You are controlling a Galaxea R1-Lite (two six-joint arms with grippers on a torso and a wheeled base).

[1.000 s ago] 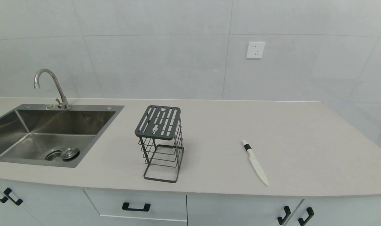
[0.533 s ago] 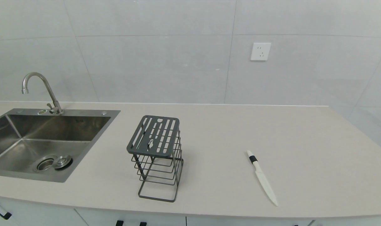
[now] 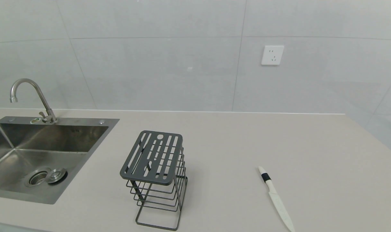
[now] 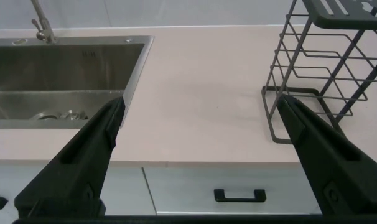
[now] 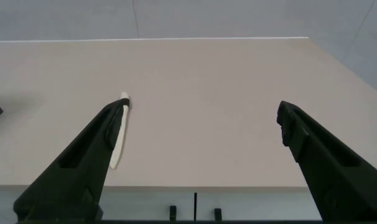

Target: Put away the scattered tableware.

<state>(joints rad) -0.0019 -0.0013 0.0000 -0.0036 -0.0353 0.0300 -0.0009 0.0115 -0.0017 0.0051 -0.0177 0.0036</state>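
Facing the countertop point(image 3: 234, 141), we held both claws spread wide apart, gripping nothing.
Our left gripper point(image 4: 199, 106) hung in front of the wire knife rack point(image 3: 153, 158), and our right gripper point(image 5: 201, 112) in front of the white knife point(image 3: 275, 199). The knife lay flat at the rack's 3 o'clock, well apart from it, and the sink point(image 3: 95, 146) sat at the rack's 9 o'clock.

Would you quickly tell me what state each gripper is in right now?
Left gripper: open, holding nothing.
Right gripper: open, holding nothing.
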